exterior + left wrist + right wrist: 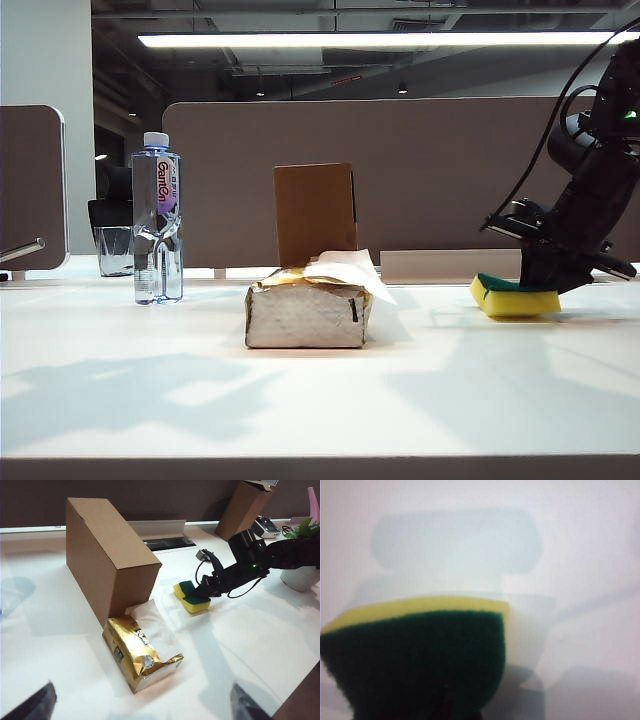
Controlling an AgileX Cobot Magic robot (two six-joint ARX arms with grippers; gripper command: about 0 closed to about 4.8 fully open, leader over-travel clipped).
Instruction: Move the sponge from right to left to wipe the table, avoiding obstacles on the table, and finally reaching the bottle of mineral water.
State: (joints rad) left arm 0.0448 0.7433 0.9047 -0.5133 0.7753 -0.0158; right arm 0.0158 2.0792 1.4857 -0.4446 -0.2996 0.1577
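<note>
The right tool (540,283) is pinched on the sponge (513,297), which lies green face up on the tabletop (320,390), well right of the tissue pack (308,312). The cardboard box (315,213) stands just behind that pack; the mineral water bottle (157,218) — label "GanTen" — stands beyond it, leftward. The left tool (140,705) hangs spread, nearer the pack.

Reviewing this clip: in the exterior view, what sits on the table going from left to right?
Water bottle → tissue pack, with the cardboard box upright behind it → sponge, with the right tool shut on it at the far right. The left tool does not appear in this view.
</note>
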